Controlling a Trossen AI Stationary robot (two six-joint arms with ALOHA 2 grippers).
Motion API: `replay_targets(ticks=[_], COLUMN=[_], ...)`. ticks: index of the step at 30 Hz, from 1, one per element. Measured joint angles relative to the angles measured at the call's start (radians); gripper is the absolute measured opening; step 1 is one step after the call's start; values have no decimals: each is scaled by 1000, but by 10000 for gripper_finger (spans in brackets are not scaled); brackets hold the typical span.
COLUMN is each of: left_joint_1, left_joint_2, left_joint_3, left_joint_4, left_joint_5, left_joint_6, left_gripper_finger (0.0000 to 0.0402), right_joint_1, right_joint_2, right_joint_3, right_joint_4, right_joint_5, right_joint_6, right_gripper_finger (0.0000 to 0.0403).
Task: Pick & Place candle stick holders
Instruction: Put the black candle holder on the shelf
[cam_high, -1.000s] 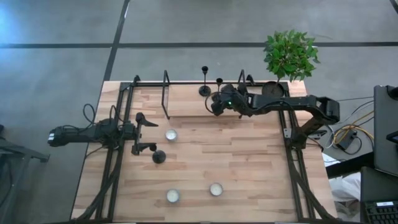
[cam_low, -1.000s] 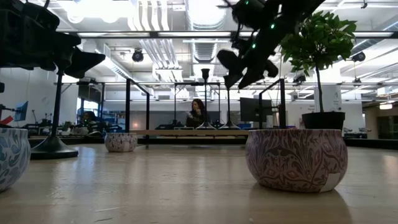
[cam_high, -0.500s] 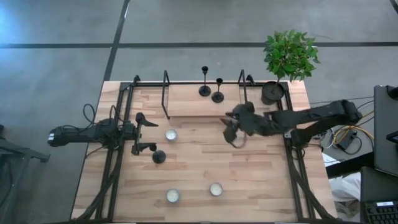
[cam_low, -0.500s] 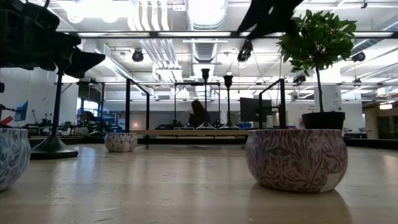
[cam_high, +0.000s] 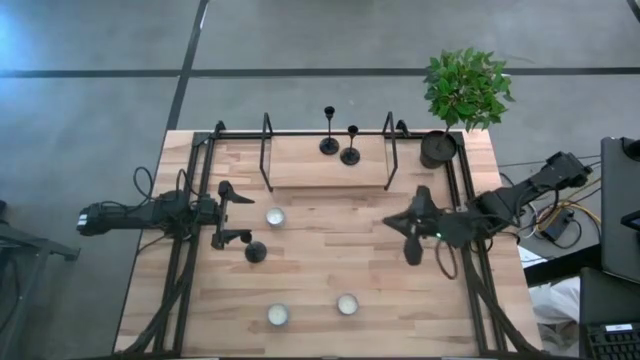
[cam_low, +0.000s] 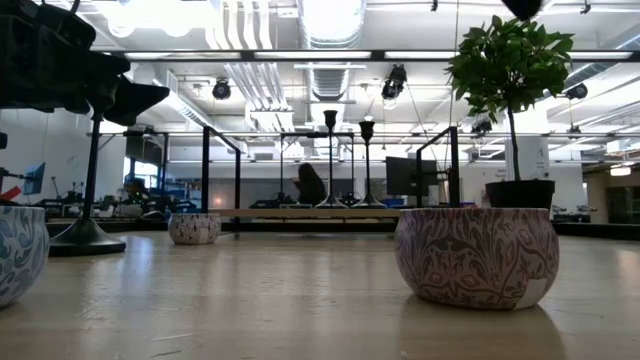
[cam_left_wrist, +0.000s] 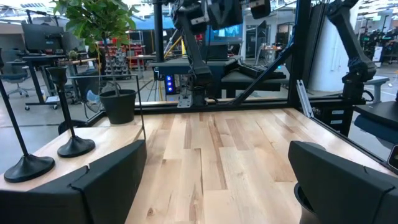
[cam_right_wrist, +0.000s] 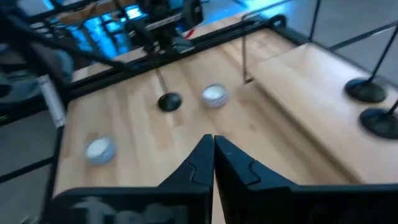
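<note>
Standing: three candle stick holders (cam_high: 329, 145) (cam_high: 350, 155) (cam_high: 256, 251), three bowls (cam_high: 275, 217) (cam_high: 278, 315) (cam_high: 347, 304).

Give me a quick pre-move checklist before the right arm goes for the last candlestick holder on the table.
1. Right gripper empty: ok, fingers shut on nothing in its wrist view.
2. Two candlestick holders upright on the raised shelf: ok.
3. Third holder standing on the table: ok, its base sits just off the left gripper.
4. Left gripper out of the way: not ok, open and right beside that holder.
5. Nearest small bowl away from the holder: ok, apart.
6. Right jaws ready to grasp: not ok, must open first.
</note>
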Motion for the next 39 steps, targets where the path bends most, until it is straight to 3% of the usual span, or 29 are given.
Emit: replay_targets(ticks=[8,13,19,25,32,39], left_joint_1=[0,0,0,1,1,1], left_joint_2=[0,0,0,0,0,0], left_joint_3=[0,0,0,0,0,0], left_joint_4=[0,0,0,0,0,0], left_joint_5=[0,0,0,0,0,0], left_joint_6=[0,0,0,0,0,0], left_gripper_finger=[399,399,399,399,399,399], right_joint_1=[153,195,198,197,135,-46], right_joint_2=[-179,-255,-274,-240,-225,-382], right_joint_3=[-228,-391,-531,-596,-652,-819], right_joint_4=[119,289,515,629,661,859], right_joint_5=[20,20,0,-41,-41,-281], right_joint_6=[-1,-46,-132,-250,-254,-368], right_gripper_finger=[8,8,8,8,8,8])
